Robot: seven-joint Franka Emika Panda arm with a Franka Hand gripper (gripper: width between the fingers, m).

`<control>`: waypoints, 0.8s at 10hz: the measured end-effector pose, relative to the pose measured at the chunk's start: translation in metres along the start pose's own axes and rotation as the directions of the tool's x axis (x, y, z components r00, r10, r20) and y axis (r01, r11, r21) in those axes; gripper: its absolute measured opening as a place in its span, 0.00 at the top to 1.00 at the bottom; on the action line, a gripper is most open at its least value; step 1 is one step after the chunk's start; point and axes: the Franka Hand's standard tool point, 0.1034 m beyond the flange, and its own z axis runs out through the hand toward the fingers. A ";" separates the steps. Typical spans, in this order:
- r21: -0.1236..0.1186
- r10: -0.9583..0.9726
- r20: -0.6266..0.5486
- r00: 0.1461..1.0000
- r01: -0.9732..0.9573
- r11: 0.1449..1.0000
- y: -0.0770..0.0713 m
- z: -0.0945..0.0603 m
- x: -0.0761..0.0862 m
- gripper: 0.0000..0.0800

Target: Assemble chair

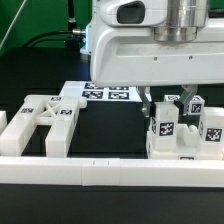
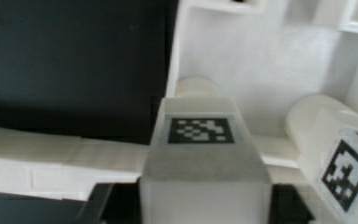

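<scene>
With its jaws either side of the front left short post [image 1: 163, 128], hold unclear, the gripper [image 1: 162, 106] could tip it against the neighbouring post [image 1: 213, 127] if it closes off-centre.

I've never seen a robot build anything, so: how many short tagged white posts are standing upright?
3. The first post is under the claw; the second post is farther back; the third post is at the exterior view's right edge. The arm may hide more.

No words or numbers are readable; only coded square tags [image 1: 163, 127] mark the posts [image 1: 158, 143].
</scene>
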 end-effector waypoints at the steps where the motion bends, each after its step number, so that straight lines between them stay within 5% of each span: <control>1: 0.000 0.043 0.000 0.999 -0.043 0.999 0.000 0.000 0.000 0.64; 4: 0.001 0.269 0.000 0.963 -0.269 0.963 0.000 0.000 0.000 0.64; 8: 0.011 0.685 0.011 0.728 -0.685 0.728 -0.002 0.001 -0.001 0.64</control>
